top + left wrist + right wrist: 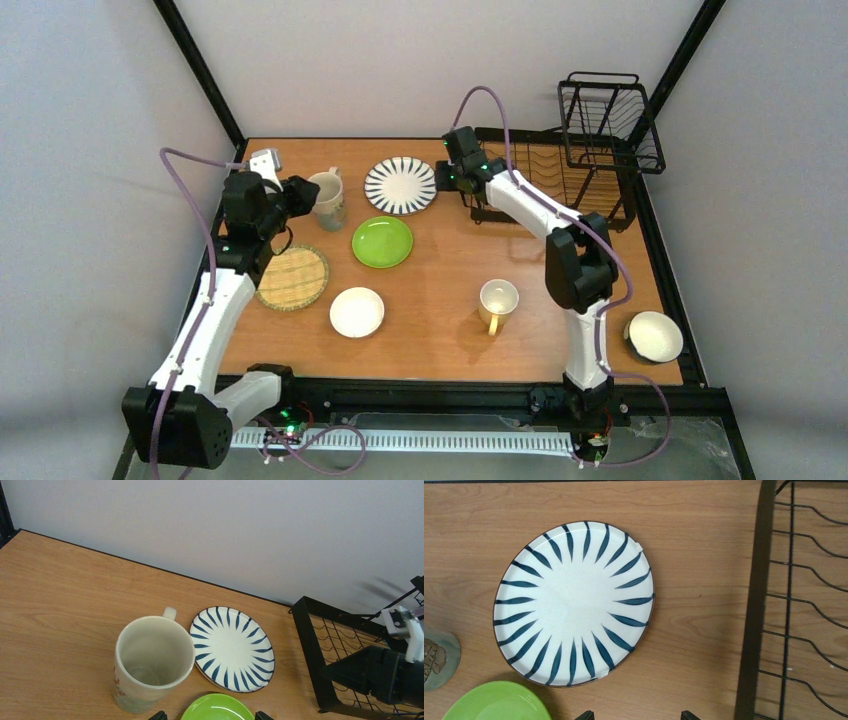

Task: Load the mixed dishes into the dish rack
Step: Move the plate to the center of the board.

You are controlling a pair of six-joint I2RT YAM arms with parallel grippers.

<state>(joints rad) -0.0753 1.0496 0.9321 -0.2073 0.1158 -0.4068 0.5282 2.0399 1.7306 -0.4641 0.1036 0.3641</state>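
The black-and-white striped plate (400, 185) lies at the back middle, with the lime-green plate (382, 242) in front of it. A pale mug (327, 196) stands to their left. My left gripper (303, 192) is open and empty beside this mug; in the left wrist view the mug (152, 660) stands ahead to the left of the gripper (210, 716). My right gripper (447, 178) is open and empty between the striped plate (574, 602) and the black wire dish rack (565, 180). The right wrist view shows it (637, 716) over bare table.
A woven bamboo plate (293, 277), small white dish (357, 312), second mug (497, 300) and one small bowl (655, 336) sit nearer the front. The rack's tall basket (610, 120) stands at the far right corner. Black frame posts edge the table.
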